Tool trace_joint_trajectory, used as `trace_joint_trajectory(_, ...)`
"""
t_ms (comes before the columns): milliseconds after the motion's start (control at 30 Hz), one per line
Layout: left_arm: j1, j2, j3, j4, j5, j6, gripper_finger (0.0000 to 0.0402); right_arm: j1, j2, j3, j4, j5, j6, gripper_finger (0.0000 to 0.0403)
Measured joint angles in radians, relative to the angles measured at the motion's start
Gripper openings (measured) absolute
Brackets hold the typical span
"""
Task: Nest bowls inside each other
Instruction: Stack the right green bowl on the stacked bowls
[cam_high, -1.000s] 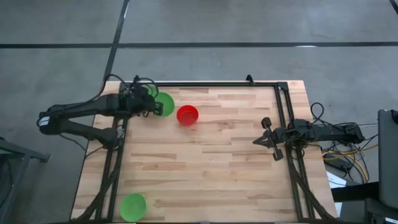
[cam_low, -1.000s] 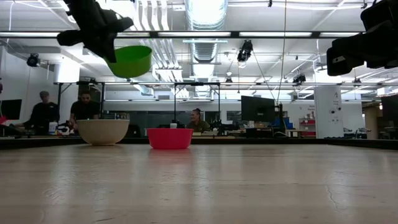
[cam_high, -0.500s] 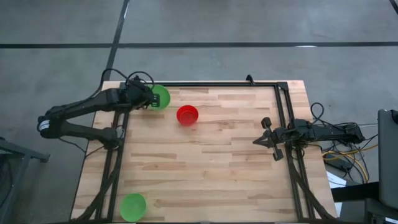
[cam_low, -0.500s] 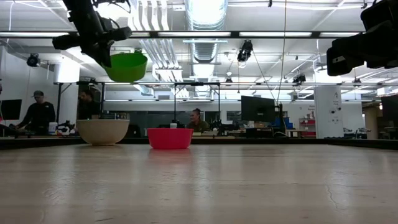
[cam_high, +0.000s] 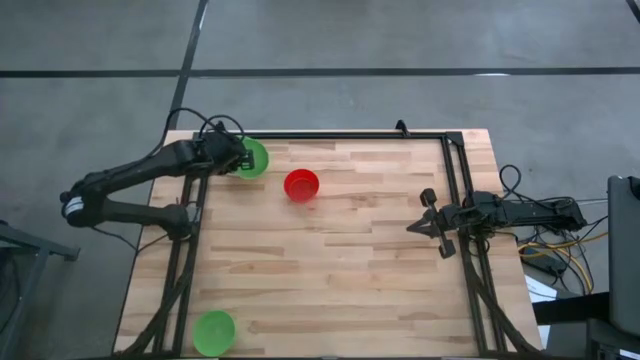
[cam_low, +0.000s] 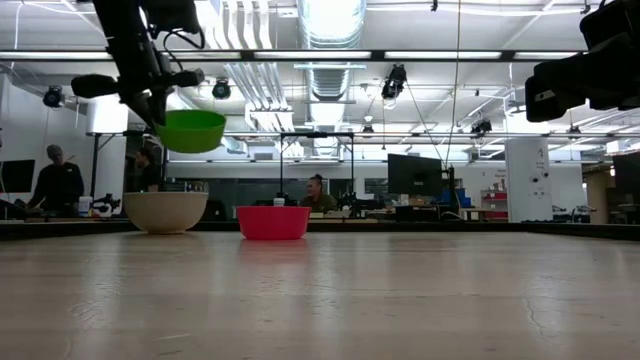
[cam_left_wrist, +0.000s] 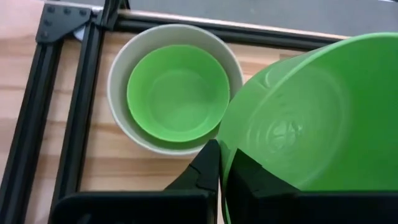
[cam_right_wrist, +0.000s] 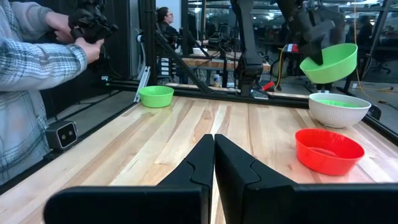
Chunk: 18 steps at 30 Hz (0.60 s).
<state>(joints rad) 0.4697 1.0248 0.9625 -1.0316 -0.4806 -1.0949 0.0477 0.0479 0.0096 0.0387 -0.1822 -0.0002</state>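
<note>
Left gripper (cam_left_wrist: 221, 177) pinched green bowl's (cam_left_wrist: 311, 118) rim, airborne just beside grey-white bowl (cam_left_wrist: 118, 87) on counter (cam_high: 350, 250) | we judged bowl light, stiff, probably slippery; rim grip suited | right gripper (cam_right_wrist: 214, 163) pressed together, parked at counter's right edge

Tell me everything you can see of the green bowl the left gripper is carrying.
The held green bowl is small, round, glossy like plastic and looks empty. The left gripper is shut on its rim, holding it off the table, mouth up and slightly tilted, above the white bowl, which already contains another green bowl.
</note>
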Motion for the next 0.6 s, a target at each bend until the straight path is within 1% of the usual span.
trace_joint_trajectory(467, 0.063, 0.000, -0.004, -0.001, 0.013, -0.017, 0.0013, 0.000, 0.000, 0.000, 0.000, 0.000, 0.000, 0.0009)
trace_joint_trajectory(600, 0.092, 0.000, -0.004, -0.007, 0.033, -0.022, 0.0011, 0.000, 0.000, 0.000, 0.000, 0.000, 0.000, 0.0009)
